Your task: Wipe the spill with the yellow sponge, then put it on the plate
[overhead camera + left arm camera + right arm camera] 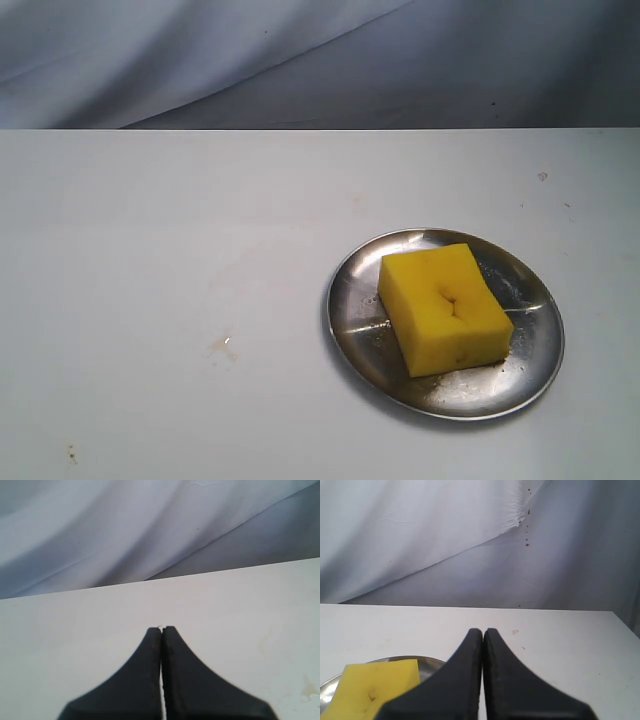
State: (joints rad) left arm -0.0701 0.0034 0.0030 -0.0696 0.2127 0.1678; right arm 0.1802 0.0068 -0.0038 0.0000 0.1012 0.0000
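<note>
Yellow sponge (445,308): lying on plate (352,312), right side of table (150,230). Spill (222,347): pale blot, well apart to the left, apparently wiped. Left gripper (161,629), right gripper (483,630): jaws clenched, empty. Next: nothing more to do.

White tabletop (150,220), matte, ends at a straight far edge. A creased grey-blue cloth (300,60) hangs behind it. Dark specks (71,455) noted at near left; a faint mark (542,176) at far right.
</note>
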